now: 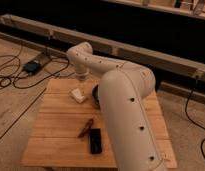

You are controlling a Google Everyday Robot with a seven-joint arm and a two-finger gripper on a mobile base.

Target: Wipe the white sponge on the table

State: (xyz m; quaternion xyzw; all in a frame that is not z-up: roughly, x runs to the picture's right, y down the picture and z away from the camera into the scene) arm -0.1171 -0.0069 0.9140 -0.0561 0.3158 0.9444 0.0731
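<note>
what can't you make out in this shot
- dark bowl: camera view, mostly hidden behind the arm
- table: right side covered by the arm
- reddish-brown item and black item: too blurred to identify
- gripper: at the table's far edge, beyond the white sponge, detail blurred

White sponge (77, 95) on table (55, 126), hand (82, 77) near

The slatted wooden table (51, 135) carries several things. The white sponge (77, 95) lies just below the gripper (82, 78), which hangs over the table's far side, and a dark bowl (96, 94) beside it is mostly hidden by the arm. Well toward the camera from the gripper lie a reddish-brown stick (86, 128) and a flat black device (95, 141), close together.
</note>
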